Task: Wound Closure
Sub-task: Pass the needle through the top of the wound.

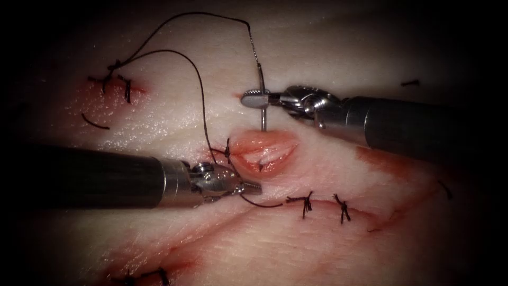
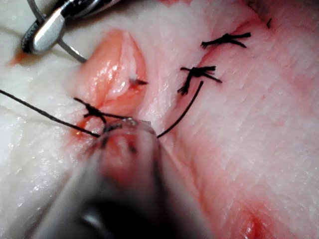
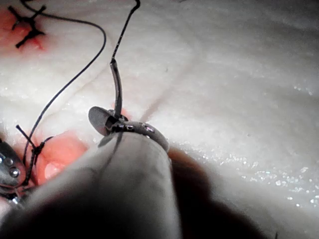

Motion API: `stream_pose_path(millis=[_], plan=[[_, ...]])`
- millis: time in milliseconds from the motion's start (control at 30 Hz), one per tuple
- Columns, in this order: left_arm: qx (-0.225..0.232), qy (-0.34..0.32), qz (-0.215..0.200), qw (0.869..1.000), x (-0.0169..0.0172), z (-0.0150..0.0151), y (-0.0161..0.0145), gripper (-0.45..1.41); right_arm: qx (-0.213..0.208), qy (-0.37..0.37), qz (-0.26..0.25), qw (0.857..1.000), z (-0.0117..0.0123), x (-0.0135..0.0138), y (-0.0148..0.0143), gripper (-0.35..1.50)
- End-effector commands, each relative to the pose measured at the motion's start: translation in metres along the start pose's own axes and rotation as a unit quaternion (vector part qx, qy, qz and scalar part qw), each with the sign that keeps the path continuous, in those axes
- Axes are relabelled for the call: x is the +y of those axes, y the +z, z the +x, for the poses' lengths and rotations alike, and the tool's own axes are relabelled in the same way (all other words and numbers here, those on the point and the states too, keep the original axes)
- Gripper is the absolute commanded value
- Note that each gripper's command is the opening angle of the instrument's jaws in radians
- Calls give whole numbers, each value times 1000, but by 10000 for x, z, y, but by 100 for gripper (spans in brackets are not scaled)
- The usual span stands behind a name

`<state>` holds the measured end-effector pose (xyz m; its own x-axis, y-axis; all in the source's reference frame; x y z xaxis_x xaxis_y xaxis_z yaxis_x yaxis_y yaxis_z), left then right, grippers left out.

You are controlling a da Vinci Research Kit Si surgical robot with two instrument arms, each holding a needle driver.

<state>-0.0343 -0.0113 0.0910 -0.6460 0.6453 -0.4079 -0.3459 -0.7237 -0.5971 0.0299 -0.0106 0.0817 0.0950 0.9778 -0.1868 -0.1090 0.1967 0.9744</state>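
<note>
The tissue (image 1: 328, 42) has a cut (image 1: 264, 153) gaping open in the middle. My right tool (image 1: 253, 99) comes in above the cut, shut on the curved needle (image 1: 261, 79) near mid-curve. The needle stands upright and meets the tissue at the cut's far edge. A small dark point (image 1: 260, 167) shows inside the cut. Black thread (image 1: 198, 79) trails from the needle's tail in a wide loop to a knotted stitch (image 1: 227, 153) at the cut's left end. My left tool (image 1: 253, 187) lies at the cut's near edge, left of centre, shut on the thread (image 2: 182, 112).
Tied stitches sit on a closed cut (image 1: 304, 202) (image 1: 343, 207) below right, another (image 1: 117, 80) at upper left and one (image 1: 151, 275) at the bottom. Loose thread ends (image 1: 95, 123) (image 1: 410, 83) lie on the tissue. Red fluid (image 1: 381, 161) stains it under the right shaft.
</note>
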Motion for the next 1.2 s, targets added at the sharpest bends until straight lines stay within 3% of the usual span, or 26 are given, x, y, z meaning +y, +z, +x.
stream_pose_path(millis=[33, 67, 267, 367, 467, 533, 600, 667, 833, 933, 1033, 1200], plan=[[1, 0, 0, 1000, -2, 4, 8, 1, -3, 18, 3, 1000, -7, -1, 14, -35], [1, 1, 0, 1000, -2, 4, 8, 1, -16, 40, 0, 999, -21, -5, 17, -35], [1, 0, 0, 1000, -2, 4, 8, 1, -21, 51, -16, 998, -44, -24, 5, -35], [1, 0, 0, 1000, -2, 4, 8, 0, -25, 51, -18, 998, -46, -26, 6, -35], [1, 0, 1, 1000, -2, 4, 8, 0, 4, 19, -1, 1000, -42, -24, 7, -35], [1, 0, 1, 1000, -2, 4, 8, 0, 38, -19, 19, 999, -33, -19, 6, 68], [2, -3, 3, 1000, -2, 5, 7, 1, 65, -60, 11, 996, -20, -12, 1, 118], [3, 5, 6, 1000, -1, 7, 3, 1, 87, -88, -1, 992, -8, -5, -6, 131], [36, 78, 13, 996, 4, 19, -14, -2, 112, -102, 3, 988, 18, 17, -35, 131], [74, 144, 15, 987, 4, 21, -20, -7, 125, -107, 4, 986, 31, 30, -54, 131], [93, 203, 42, 974, 3, 26, -25, -10, 143, -108, -2, 984, 41, 42, -79, 128], [146, 268, 72, 950, 2, 43, -38, 11, 146, -116, -15, 982, 36, 47, -102, 118]])
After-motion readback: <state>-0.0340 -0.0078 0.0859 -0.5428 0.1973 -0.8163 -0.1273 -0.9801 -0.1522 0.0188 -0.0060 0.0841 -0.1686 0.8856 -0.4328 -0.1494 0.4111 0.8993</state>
